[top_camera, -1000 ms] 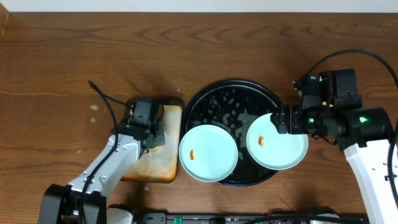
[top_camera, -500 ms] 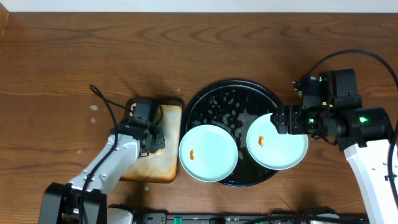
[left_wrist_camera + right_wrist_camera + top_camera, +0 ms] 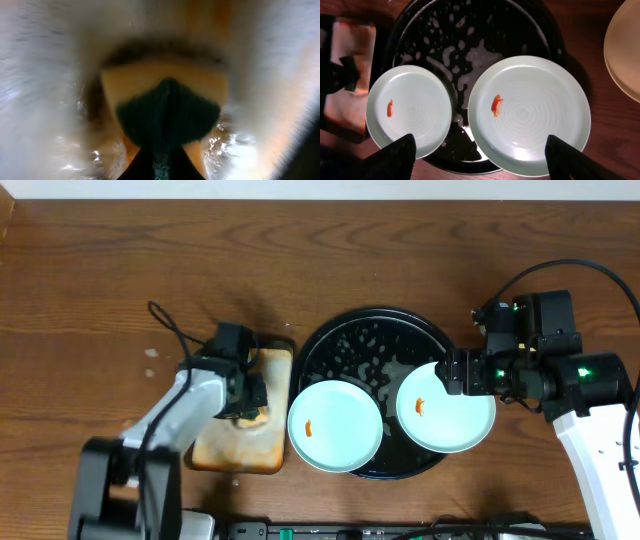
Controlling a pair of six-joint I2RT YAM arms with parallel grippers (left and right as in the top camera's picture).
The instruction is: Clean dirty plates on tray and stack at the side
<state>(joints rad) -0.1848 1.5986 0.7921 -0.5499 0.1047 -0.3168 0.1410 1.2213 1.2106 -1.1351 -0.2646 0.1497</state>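
Observation:
Two mint-green plates lie on the black foamy tray (image 3: pixel 375 311), each with a small orange smear. One plate (image 3: pixel 336 425) (image 3: pixel 410 112) overhangs the tray's front left rim. The other (image 3: pixel 446 407) (image 3: pixel 530 115) overhangs its right rim. A pale yellow plate (image 3: pixel 625 50) shows at the right edge of the right wrist view. My right gripper (image 3: pixel 452 372) (image 3: pixel 482 157) hovers open above the two green plates and holds nothing. My left gripper (image 3: pixel 247 402) (image 3: pixel 161 150) is down on the rusty-orange tray (image 3: pixel 240 448), shut on the yellow-and-green sponge (image 3: pixel 165 85).
White foam patches cover the black tray's floor (image 3: pixel 470 55). The orange tray sits against the black tray's left side. A black cable (image 3: pixel 165 330) loops over the wood left of my left arm. Bare wooden table (image 3: pixel 100 270) surrounds both trays.
My left arm has swung, carrying its gripper slightly to the right over the orange tray. The right arm and both green plates have not moved.

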